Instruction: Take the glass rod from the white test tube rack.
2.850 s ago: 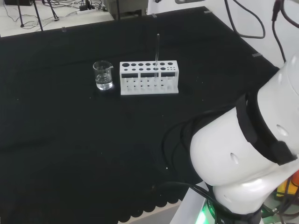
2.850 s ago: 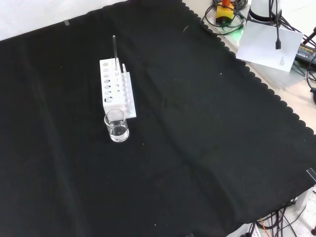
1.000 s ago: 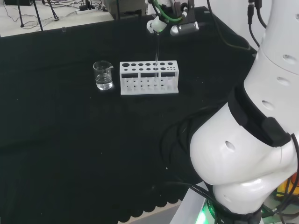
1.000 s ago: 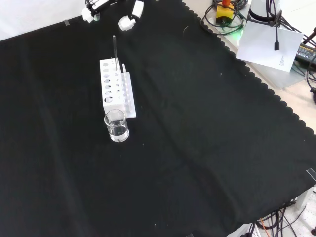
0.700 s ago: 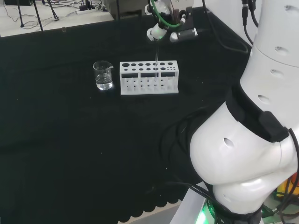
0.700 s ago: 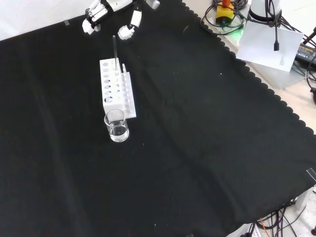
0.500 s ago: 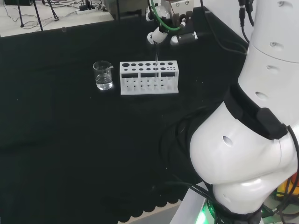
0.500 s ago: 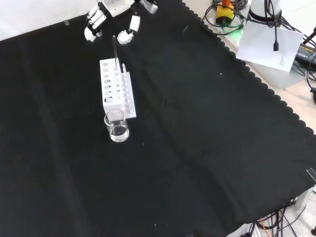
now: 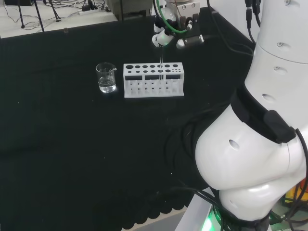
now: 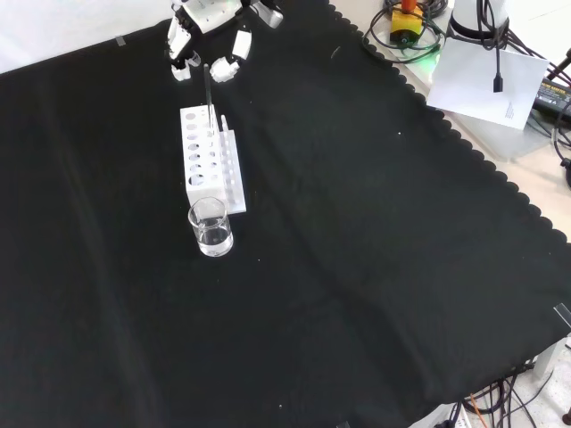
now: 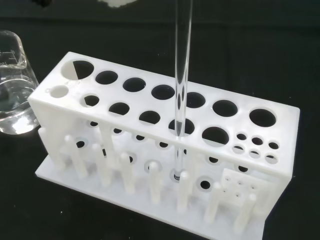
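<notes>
Head view: the hand point(image 9: 175, 33) is seen at the top of the glass rod point(image 9: 161, 60), which stands upright in the white test tube rack point(image 9: 153, 80) to the right of the beaker point(image 9: 106, 77).
Hand state: fingers are spread to either side of the rod's tip; contact cannot be told, and nothing is judged to be held.
Step in hand: the approach to the grasp is judged under way; the rod is not yet lifted.
Next move: the fingers are to be closed on the rod's upper end, and a straight upward pull is called for.
Wrist view: the rod's hole in the near row is shown, and its foot resting on the base plate.
Front view: a gap between fingers and rod is suggested.
</notes>
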Controlling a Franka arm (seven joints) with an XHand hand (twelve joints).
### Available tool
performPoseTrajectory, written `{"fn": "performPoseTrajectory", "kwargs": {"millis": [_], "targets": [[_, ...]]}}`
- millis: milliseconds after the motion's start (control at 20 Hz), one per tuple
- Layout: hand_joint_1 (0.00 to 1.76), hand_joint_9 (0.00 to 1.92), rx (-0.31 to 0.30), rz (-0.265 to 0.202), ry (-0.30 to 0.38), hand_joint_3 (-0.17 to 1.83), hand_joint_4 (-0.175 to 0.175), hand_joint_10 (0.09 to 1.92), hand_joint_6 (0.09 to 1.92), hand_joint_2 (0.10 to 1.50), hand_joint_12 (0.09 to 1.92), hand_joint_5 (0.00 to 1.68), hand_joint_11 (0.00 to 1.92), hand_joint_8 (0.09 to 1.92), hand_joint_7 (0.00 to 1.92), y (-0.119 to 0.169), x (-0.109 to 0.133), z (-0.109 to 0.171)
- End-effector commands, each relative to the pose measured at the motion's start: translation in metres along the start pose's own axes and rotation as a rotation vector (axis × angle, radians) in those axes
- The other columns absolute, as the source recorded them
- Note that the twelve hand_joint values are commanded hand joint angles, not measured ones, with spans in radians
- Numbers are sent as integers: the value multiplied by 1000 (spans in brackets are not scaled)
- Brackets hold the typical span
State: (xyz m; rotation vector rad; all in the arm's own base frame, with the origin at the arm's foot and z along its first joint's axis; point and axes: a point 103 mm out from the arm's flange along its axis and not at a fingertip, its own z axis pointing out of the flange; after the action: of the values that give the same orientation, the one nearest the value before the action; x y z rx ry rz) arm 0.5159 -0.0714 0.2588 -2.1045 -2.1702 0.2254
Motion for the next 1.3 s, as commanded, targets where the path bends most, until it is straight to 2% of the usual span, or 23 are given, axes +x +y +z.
{"fn": "performPoseTrajectory", "kwargs": {"millis": [50, 300, 500, 700, 800, 900, 1150, 1200, 1250, 1300], "targets": [[836, 1094, 1, -1, -2, 729, -175, 931, 955, 810, 1284, 607, 903, 947, 987, 0, -9, 2], [858, 1180, 25, -13, -16, 731, -175, 896, 990, 806, 1261, 648, 958, 932, 1030, 4, -8, 5], [877, 1258, 39, -34, -7, 733, -175, 895, 998, 804, 1240, 674, 1031, 923, 1059, 11, 4, 5], [991, 1416, 47, -25, -25, 742, -175, 916, 998, 788, 1180, 736, 1266, 946, 1111, 12, 0, 9], [1074, 1480, 49, -20, -29, 473, -175, 947, 1150, 940, 1164, 813, 1390, 982, 1130, 11, -6, 12], [1104, 1507, 47, -18, -30, 267, -175, 968, 1204, 1050, 1154, 838, 1455, 1002, 1136, 10, -9, 12], [1114, 1531, 46, -30, -29, 175, -175, 984, 1214, 1096, 1158, 849, 1509, 1013, 1137, 11, -8, 13], [1116, 1551, 25, -34, -21, 167, -175, 968, 1206, 1097, 1125, 854, 1564, 1018, 1134, 12, -6, 13], [1126, 1588, -5, -46, -5, 156, -175, 933, 1176, 1092, 1016, 874, 1673, 1046, 1136, 13, -5, 12], [1180, 1587, -50, -56, -13, 262, -175, 961, 1093, 1021, 891, 895, 1726, 1119, 1106, 13, -1, 10]]}}
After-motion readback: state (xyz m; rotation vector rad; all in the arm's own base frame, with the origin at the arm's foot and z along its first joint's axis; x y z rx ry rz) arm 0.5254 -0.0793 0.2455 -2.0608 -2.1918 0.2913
